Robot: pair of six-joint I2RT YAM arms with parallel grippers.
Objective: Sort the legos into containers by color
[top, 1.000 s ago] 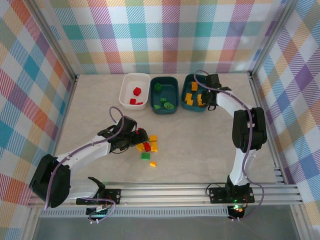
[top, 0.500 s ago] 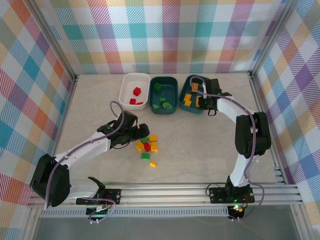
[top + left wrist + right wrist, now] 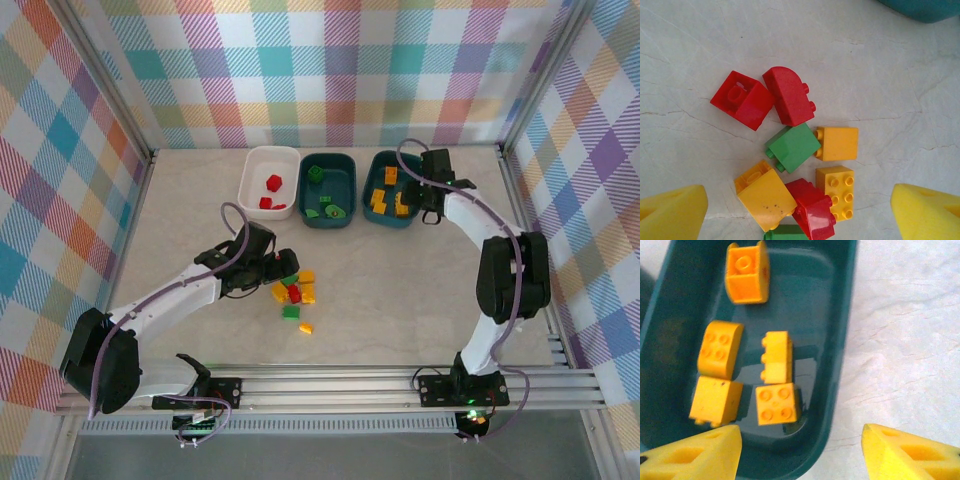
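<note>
Right gripper [image 3: 800, 442]: jaws apart, nothing between them. One finger [image 3: 700, 452] hangs over the near end of the right teal tub [image 3: 840, 315]. The other finger is outside its rim, over the table [image 3: 910, 340].

Ahead of these fingers, inside that tub: five yellow-orange legos [image 3: 776, 357].
- Two lie just ahead of the inner finger, one stud-side up.
- Two more are a little farther on.
- The fifth is at the far end, hollow side up.
- No other colour is in this tub.

Next tub over from this gripper, toward the other arm: middle teal tub [image 3: 329, 157], holding several green legos [image 3: 314, 174]. Past it, farthest from the right gripper: white tub [image 3: 270, 152], with a few red legos [image 3: 274, 182]. The three tubs stand side by side, close together.

Left gripper [image 3: 800, 210]: jaws wide apart, gripping nothing, low over the loose pile [image 3: 295, 290].
- Between and just ahead of its fingers lie unsorted pieces: red, green and yellow-orange, mostly touching.
- Two red ones lie farthest ahead.
- A green one abuts a yellow-orange one at mid-pile.

A single yellow-orange brick [image 3: 305, 327] sits apart from the pile, nearer the arm bases. All tubs are well beyond the left gripper.
</note>
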